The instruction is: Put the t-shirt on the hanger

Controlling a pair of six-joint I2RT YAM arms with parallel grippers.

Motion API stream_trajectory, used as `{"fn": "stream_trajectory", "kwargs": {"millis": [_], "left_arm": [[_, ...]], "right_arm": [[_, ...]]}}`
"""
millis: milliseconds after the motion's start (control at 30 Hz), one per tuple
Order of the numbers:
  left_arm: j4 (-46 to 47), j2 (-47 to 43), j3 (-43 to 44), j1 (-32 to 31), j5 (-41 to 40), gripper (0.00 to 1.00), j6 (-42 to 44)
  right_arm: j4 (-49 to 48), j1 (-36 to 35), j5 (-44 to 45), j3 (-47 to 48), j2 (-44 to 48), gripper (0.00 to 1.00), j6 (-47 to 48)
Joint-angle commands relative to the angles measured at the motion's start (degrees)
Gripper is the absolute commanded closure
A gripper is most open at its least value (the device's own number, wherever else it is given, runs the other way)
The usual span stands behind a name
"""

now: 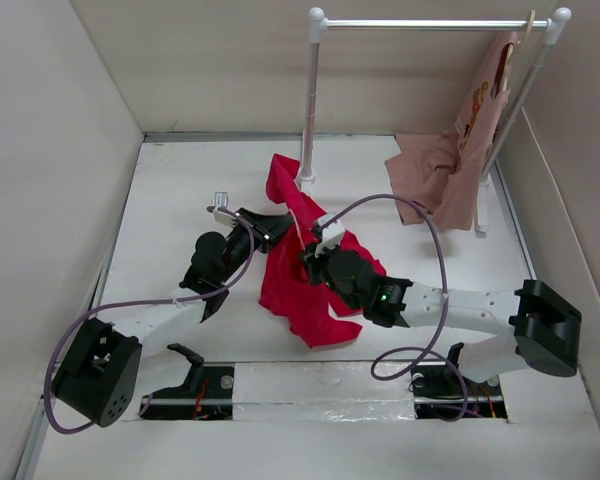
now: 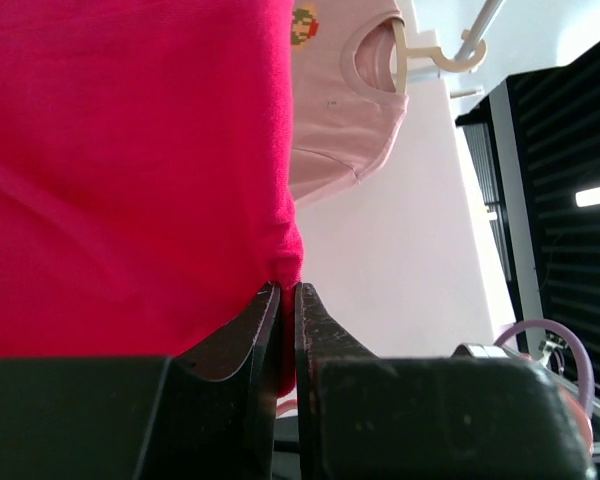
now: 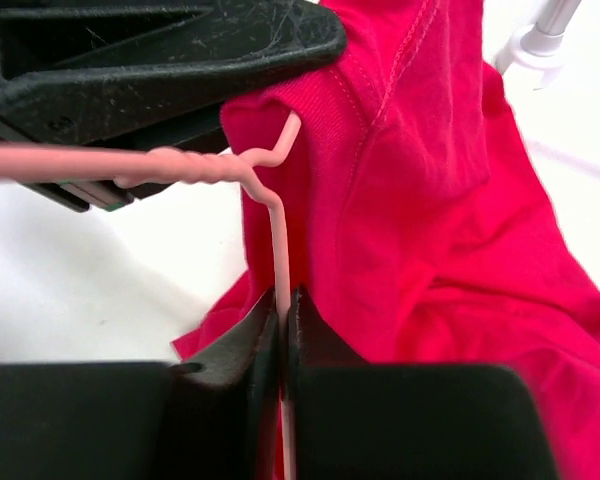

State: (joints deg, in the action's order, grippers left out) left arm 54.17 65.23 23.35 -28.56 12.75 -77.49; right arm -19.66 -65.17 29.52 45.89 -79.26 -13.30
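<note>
Right wrist: hanger (image 3: 277,240) wire runs off the left edge and drops out of sight between the right gripper (image 3: 281,305) fingers. Its triangle isn't visible. Top view: right gripper's tips lost in the t-shirt (image 1: 292,285), hanger a thin pink line between the grippers. Left wrist: t-shirt cropped top and left, pink-tan shirt (image 2: 340,110) print clipped by the top edge.

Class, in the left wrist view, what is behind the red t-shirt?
A pink printed shirt hanging on a pale hanger. The t-shirt covers the rest of that shirt, so its far side cannot be seen.
</note>
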Motion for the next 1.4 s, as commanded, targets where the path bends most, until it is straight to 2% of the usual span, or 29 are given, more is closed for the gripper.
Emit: {"fn": "stream_trajectory", "kwargs": {"millis": [0, 67, 100, 133, 233, 400, 600, 700, 767, 800, 833, 1033, 1100, 1367], "left_arm": [[2.3, -1.7, 1.6, 0.5, -1.9, 1.00, 1.1], [2.7, -1.4, 1.4, 0.5, -2.4, 1.00, 1.0], [2.7, -1.2, 1.7, 0.5, -2.3, 1.00, 1.1], [2.7, -1.0, 1.8, 0.5, -2.2, 1.00, 1.2], [3.2, -0.5, 1.8, 0.5, -1.9, 1.00, 0.9], [4.4, 0.5, 1.9, 0.5, -1.5, 1.00, 0.7], [4.9, 0.8, 2.4, 0.5, -0.9, 1.00, 0.7], [4.9, 0.7, 2.2, 0.5, -1.1, 1.00, 0.6], [4.9, 0.4, 2.1, 0.5, -1.1, 1.00, 0.5], [4.9, 0.2, 2.1, 0.5, -0.9, 1.00, 0.4], [4.8, 0.2, 2.0, 0.5, -0.9, 1.00, 0.4], [4.4, -0.6, 1.7, 0.5, -0.6, 1.00, 0.2], [4.0, -0.9, 1.4, 0.5, -0.8, 1.00, 0.3], [4.4, -0.8, 0.8, 0.5, -0.7, 1.00, 0.0]], "right_arm": [[-1.4, 0.5, -3.3, -0.6, 4.4, 0.83, -0.8], [2.4, 0.5, -8.0, 0.1, 5.0, 0.60, -0.9], [4.2, 0.5, -9.4, 0.3, 5.3, 0.43, -2.4], [5.8, 0.5, -10.9, 0.3, 5.4, 0.37, -2.9], [7.8, 0.0, -14.2, -2.5, 6.7, 0.26, -4.5], [8.1, -1.4, -13.3, -7.4, 10.2, 0.24, -4.5], [9.3, -1.4, -13.1, -9.2, 8.8, 0.26, -5.4], [8.1, -1.4, -11.2, -9.2, 6.7, 0.38, -5.3], [7.0, -1.4, -9.1, -8.8, 4.7, 0.43, -4.4], [7.0, -1.4, -8.7, -7.8, 4.0, 0.56, -3.7], [7.0, -1.4, -8.3, -7.0, 3.3, 0.60, -2.7], [7.3, -1.4, -5.7, -2.8, -0.2, 0.71, -0.1], [7.2, -1.4, -4.6, -2.5, 0.1, 0.78, 0.1], [7.3, -1.4, -0.2, 0.5, 2.7, 0.79, 3.7]]}}
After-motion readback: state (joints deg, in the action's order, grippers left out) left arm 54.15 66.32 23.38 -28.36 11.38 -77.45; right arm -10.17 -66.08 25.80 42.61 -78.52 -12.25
